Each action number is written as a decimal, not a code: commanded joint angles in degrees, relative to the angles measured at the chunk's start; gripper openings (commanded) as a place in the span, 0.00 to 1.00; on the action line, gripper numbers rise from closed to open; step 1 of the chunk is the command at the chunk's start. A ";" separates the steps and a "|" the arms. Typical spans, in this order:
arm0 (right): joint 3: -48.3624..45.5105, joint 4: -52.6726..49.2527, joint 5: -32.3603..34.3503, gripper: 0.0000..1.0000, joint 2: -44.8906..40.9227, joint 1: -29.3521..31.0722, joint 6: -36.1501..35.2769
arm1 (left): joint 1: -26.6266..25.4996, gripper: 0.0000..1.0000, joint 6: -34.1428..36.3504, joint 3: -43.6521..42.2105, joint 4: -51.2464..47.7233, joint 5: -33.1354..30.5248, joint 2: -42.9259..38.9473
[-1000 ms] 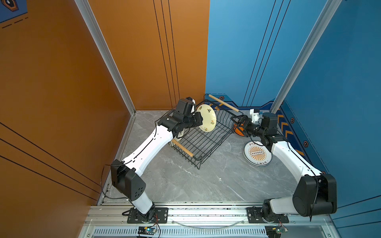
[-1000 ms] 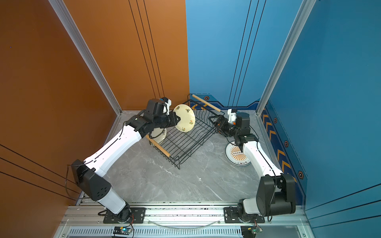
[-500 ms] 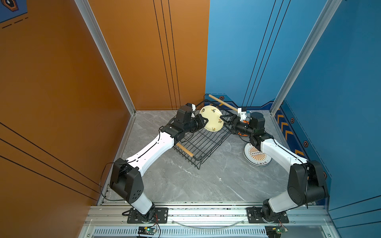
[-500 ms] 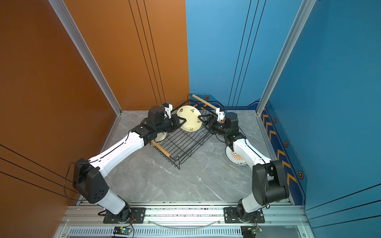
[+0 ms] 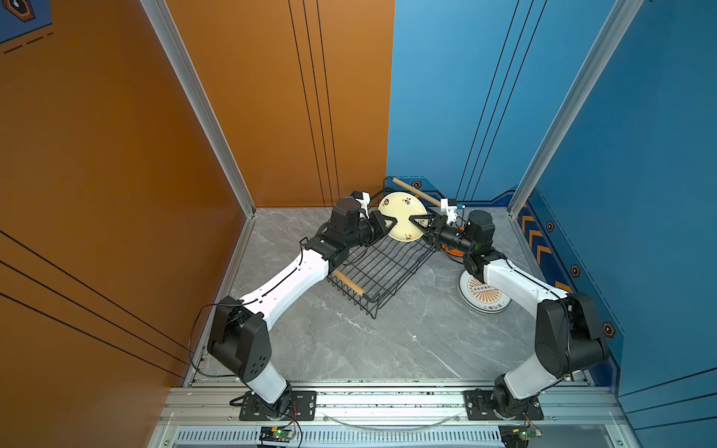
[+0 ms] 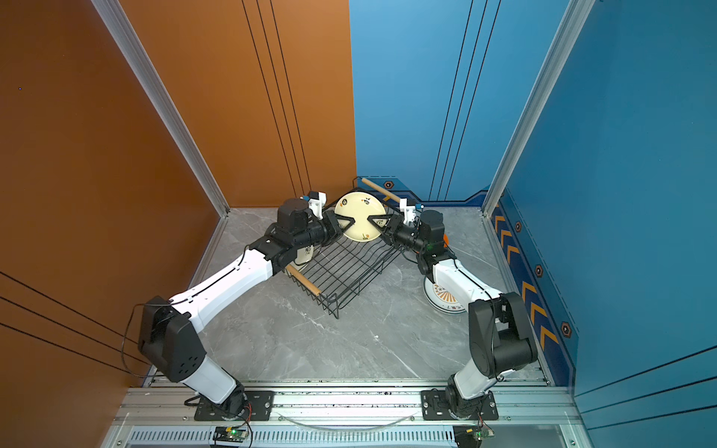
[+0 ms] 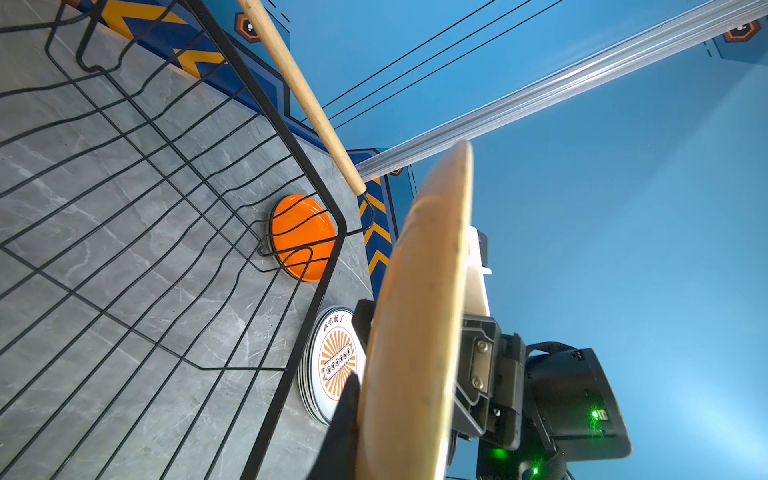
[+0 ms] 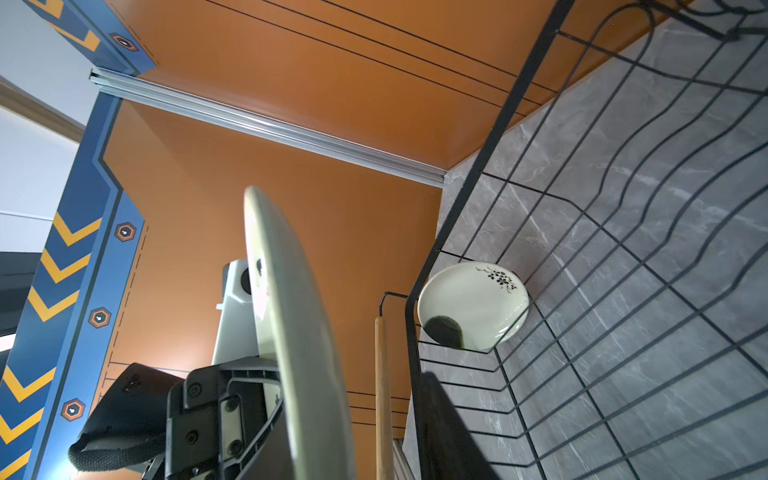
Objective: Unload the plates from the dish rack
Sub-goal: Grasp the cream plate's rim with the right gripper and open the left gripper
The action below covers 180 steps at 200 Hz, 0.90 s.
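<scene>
Cream plate (image 5: 401, 217) stands on edge over the far end of the dish rack (image 5: 372, 271), betw. two claws. Left claw (image 5: 391, 224) is clenched on one rim. Right claw (image 5: 414, 222) straddles the opp. rim, one finger clear (not gripping). Plates showing: 4, incl. orange plate (image 7: 301, 237), sunburst plate (image 5: 485, 294) atop a stack, both on the desk, and floral white plate (image 8: 471, 305) in the rack. 1 rack.

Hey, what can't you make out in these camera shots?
Whether the right gripper is clamped on the cream plate: tiny in both top views, blurred edge-on in the right wrist view.
The orange plate: mostly behind the right arm in both top views.
The stack under the sunburst plate: count unreadable, arm overlaps it.
The white plate: mostly under the left arm in a top view.
</scene>
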 commanded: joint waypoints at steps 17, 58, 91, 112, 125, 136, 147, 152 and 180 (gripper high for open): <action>0.99 4.14 -1.92 0.22 0.61 0.32 1.75 | -0.98 0.16 -0.04 1.03 3.66 3.13 1.40; 1.30 3.85 -2.19 0.00 0.61 -0.06 1.65 | -0.62 0.33 1.39 0.42 3.54 2.64 0.76; 3.21 1.04 -3.07 0.00 0.18 -1.52 0.06 | 0.15 0.50 4.40 0.87 0.58 3.19 -0.02; 6.70 -5.81 -3.66 0.00 -0.82 -3.99 -4.27 | 0.65 0.54 12.17 4.00 -10.20 0.12 -1.52; 10.11 -12.79 -4.11 0.00 -1.61 -5.58 -9.41 | 0.81 0.57 18.14 6.64 -19.10 -2.52 -2.32; 13.17 -18.80 -4.44 0.00 -2.15 -7.14 -13.73 | 1.07 0.60 22.60 8.60 -25.38 -5.95 -2.92; 16.18 -25.04 -3.82 0.00 -2.51 -8.91 -18.12 | 1.37 0.62 26.96 9.77 -29.74 -9.41 -3.61; 17.49 -27.87 -3.12 0.00 -2.71 -9.68 -20.15 | 1.62 0.63 28.54 10.17 -31.80 -11.21 -3.91; 22.07 -39.42 2.25 0.00 -3.47 -14.56 -29.00 | 4.04 0.66 35.82 10.91 -38.03 -18.24 -4.98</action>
